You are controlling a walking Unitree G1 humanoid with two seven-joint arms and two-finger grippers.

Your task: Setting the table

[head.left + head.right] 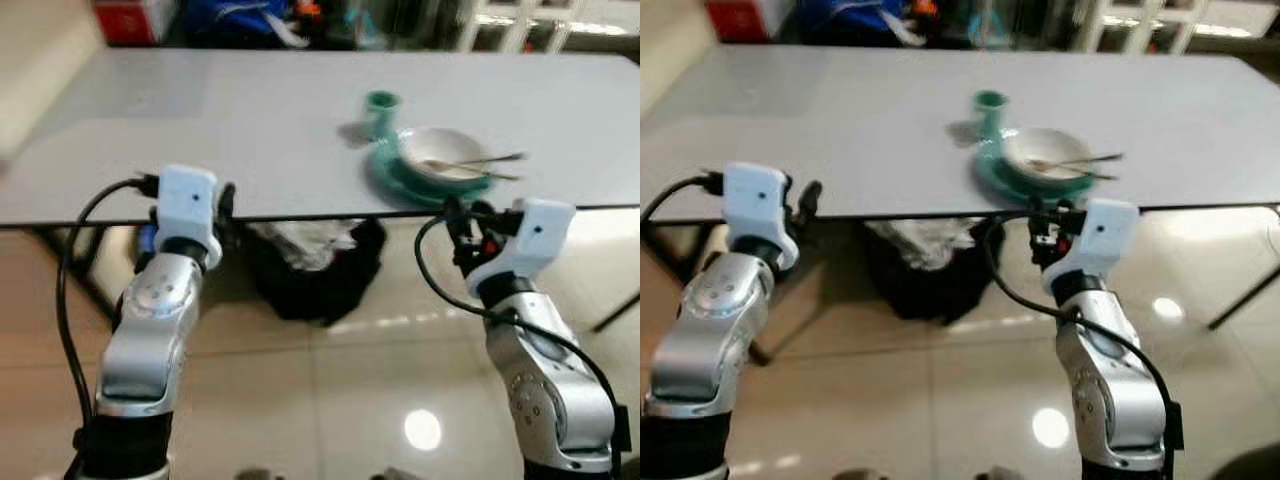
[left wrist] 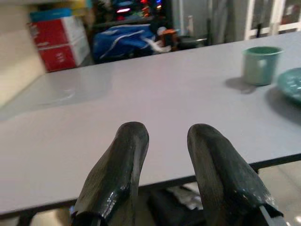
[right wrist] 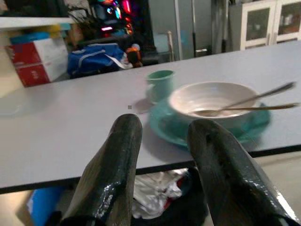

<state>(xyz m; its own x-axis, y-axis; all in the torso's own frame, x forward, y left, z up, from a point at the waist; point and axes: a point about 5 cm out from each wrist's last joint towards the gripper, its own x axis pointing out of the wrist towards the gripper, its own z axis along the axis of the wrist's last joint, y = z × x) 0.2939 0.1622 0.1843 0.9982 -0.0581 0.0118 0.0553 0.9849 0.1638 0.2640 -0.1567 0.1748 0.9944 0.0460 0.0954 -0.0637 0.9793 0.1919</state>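
Note:
A teal plate [image 1: 385, 172] lies near the front edge of the grey table [image 1: 250, 130], right of centre. On it stands a white bowl [image 1: 440, 155] with two metal utensils [image 1: 490, 160] resting in it, handles pointing right. Just behind the plate is a small teal cup [image 1: 381, 105]. My right gripper [image 3: 162, 127] hovers at the table's edge, directly in front of the plate, open and holding nothing. Further left along the same edge my left gripper [image 2: 167, 134] is also open and empty, facing bare tabletop.
Under the table lie a black bag [image 1: 320, 265] and some crumpled silvery material. Beyond the far edge are a red box [image 2: 59, 44], a blue bag [image 2: 124, 40] and white cabinets [image 3: 265, 23]. A table leg [image 1: 615, 310] slants at the right over glossy floor tiles.

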